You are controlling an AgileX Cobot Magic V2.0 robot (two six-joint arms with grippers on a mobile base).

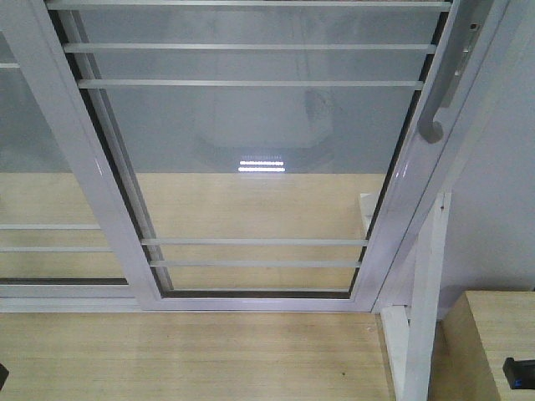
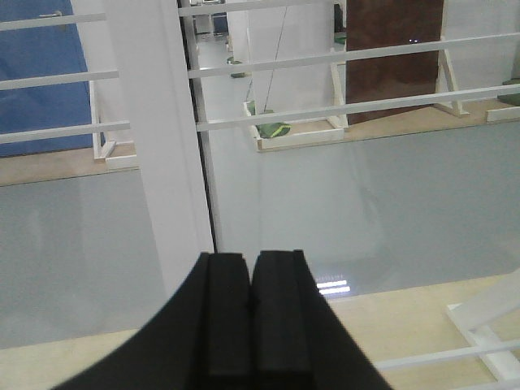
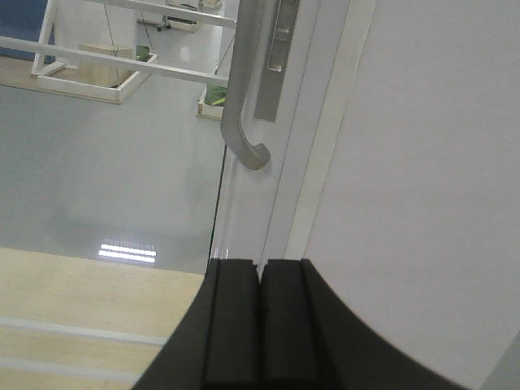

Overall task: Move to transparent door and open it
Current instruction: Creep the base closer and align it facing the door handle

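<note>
As the door (image 1: 251, 150) fills the front view, the approach seems nearly complete. Its handle (image 3: 238, 106) hangs at upper centre of the right wrist view, apart from the right gripper (image 3: 262, 317). That and the left gripper (image 2: 250, 317) show jaws clenched, empty; the right must likely release to hook the handle.
</note>
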